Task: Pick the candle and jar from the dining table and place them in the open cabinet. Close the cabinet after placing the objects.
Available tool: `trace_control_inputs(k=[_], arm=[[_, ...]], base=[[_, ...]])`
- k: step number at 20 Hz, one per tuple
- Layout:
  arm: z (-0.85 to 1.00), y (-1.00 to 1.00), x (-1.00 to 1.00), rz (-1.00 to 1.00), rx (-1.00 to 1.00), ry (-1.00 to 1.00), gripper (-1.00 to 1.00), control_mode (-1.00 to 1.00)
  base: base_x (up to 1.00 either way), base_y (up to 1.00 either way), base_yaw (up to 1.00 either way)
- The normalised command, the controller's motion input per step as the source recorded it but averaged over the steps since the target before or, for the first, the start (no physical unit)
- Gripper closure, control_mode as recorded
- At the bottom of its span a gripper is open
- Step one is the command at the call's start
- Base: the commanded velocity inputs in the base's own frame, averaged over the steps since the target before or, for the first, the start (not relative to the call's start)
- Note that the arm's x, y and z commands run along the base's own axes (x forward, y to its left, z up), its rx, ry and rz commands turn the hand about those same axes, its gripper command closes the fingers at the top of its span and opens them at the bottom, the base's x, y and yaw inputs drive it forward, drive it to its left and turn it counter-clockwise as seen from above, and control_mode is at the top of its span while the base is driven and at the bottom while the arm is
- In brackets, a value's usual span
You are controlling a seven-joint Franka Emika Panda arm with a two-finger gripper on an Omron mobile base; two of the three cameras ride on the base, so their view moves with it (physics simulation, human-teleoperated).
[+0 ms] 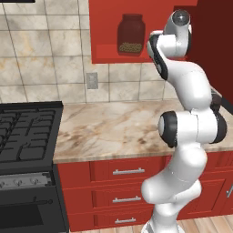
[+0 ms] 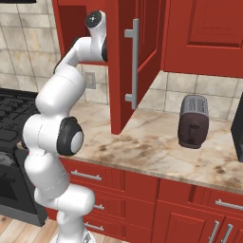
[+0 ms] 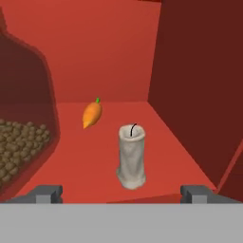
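1. Red upper cabinet point(image 1: 102, 32) was seen hung over a beige veined marble counter point(image 1: 113, 127), its panelled door point(image 2: 128, 71) with the vertical silver bar handle point(image 2: 134, 61) swung open.
2. A large clear glass jar point(image 1: 131, 35) of tan grains was seen already standing on the cabinet shelf.
3. A small pale-grey wicked candle point(image 3: 131, 156) was seen upright on the same shelf, just beside the jar, with a small orange carrot point(image 3: 92, 114) lying behind it.
4. The two-finger gripper point(image 3: 122, 193) was held wide, gripping nothing, with the candle standing free between and beyond its tips.
5. Both placements were judged done; closing was judged to remain.
6. A withdrawal from the shelf was judged to be called for next, then a push on the door.
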Motion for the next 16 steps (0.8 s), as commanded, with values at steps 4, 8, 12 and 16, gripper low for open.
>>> trace_control_inputs(k=[4, 8, 12, 16], arm=[[0.0, 0.13, -0.76, -0.11, 0.0, -0.05, -1.0, -1.0], [0.0, 0.06, -0.82, -0.17, 0.0, -0.04, -1.0, -1.0], [0.0, 0.26, -0.88, -0.2, 0.0, 0.0, -1.0, -1.0], [0.0, 0.28, -0.83, -0.19, 0.01, 0.0, -1.0, -1.0]], base=[[0.0, 0.0, 0.0], [0.0, 0.0, 0.0], [0.0, 0.0, 0.0], [0.0, 0.0, 0.0]])
